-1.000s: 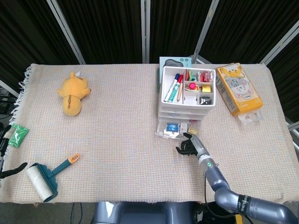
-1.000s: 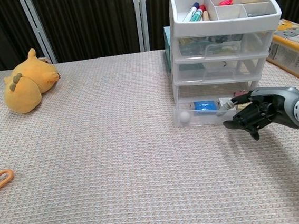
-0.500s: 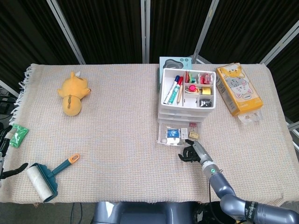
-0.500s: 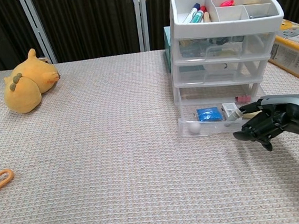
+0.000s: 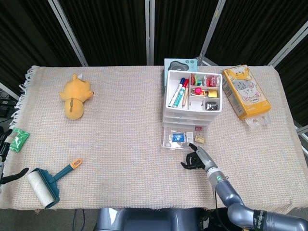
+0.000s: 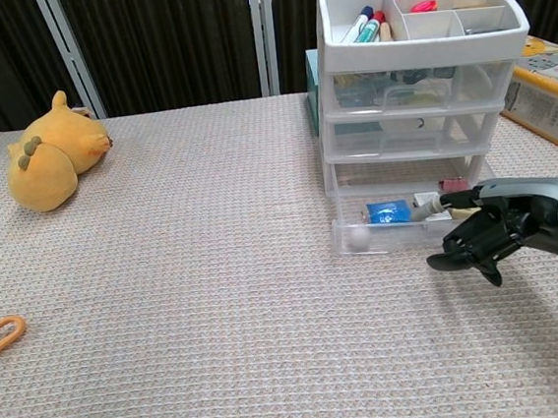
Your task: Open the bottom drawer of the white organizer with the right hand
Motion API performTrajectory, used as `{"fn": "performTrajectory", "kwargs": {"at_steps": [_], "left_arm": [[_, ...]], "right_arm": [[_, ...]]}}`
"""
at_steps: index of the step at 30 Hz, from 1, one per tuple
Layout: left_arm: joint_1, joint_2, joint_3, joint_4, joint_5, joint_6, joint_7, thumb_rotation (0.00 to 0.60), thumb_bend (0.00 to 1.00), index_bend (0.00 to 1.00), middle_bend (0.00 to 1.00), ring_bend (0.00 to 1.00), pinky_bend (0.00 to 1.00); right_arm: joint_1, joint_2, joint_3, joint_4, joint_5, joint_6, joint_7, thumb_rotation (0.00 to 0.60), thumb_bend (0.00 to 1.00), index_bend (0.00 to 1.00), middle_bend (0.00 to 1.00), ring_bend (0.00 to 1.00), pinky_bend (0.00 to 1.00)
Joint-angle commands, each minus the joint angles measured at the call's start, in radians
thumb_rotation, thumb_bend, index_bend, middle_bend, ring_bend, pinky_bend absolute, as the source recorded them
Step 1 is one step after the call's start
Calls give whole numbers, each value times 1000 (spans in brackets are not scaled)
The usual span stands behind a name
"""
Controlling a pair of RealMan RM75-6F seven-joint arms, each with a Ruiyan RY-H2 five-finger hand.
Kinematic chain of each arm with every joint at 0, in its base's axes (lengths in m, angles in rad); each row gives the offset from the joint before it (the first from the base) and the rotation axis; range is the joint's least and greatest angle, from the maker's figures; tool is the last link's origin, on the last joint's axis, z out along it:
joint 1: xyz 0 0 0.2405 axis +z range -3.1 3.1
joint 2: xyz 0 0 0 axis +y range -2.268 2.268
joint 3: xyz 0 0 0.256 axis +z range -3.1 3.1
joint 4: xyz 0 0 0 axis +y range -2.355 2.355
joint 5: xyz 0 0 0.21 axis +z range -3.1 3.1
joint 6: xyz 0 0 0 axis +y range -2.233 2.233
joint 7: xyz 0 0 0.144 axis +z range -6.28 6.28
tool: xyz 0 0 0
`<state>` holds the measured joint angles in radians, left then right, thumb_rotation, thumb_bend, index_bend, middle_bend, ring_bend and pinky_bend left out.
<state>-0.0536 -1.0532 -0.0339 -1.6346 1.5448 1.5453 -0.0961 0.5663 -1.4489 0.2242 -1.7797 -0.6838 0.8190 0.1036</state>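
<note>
Right robot hand (image 6: 479,237), fingers curled on nothing, sits beside the pulled-out clear plastic bottom drawer (image 6: 391,226) of the white three-tier organizer (image 6: 425,106). Risk: a careless retreat snags the drawer front, dragging the light organizer across the desk.

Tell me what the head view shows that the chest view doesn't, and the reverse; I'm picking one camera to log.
Only the head view shows the whole lint roller, the green packet at the left table edge, and the organizer's top tray seen from above. Only the chest view shows the drawer fronts stacked on the white organizer and the small white knob on the bottom drawer. Both show the plush toy, the cat-print box, the bottom drawer pulled partway out, and the right hand just in front of it. The left hand appears only in the head view.
</note>
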Motion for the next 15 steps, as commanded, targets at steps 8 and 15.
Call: {"fn": "performTrajectory", "kwargs": {"at_steps": [8,15], "left_arm": [[4,1,-3,3,-1,10,-10,600,82,0,0,0,0],[8,0,-9,8,-3,22,-22,600,82,0,0,0,0]], "right_arm": [[7,33,-2,-82,-45,123,-98,600,151,201,759,785,688],[63,-15,-14,-78,-31,402,-434,600,59,236,893,892,715]]}}
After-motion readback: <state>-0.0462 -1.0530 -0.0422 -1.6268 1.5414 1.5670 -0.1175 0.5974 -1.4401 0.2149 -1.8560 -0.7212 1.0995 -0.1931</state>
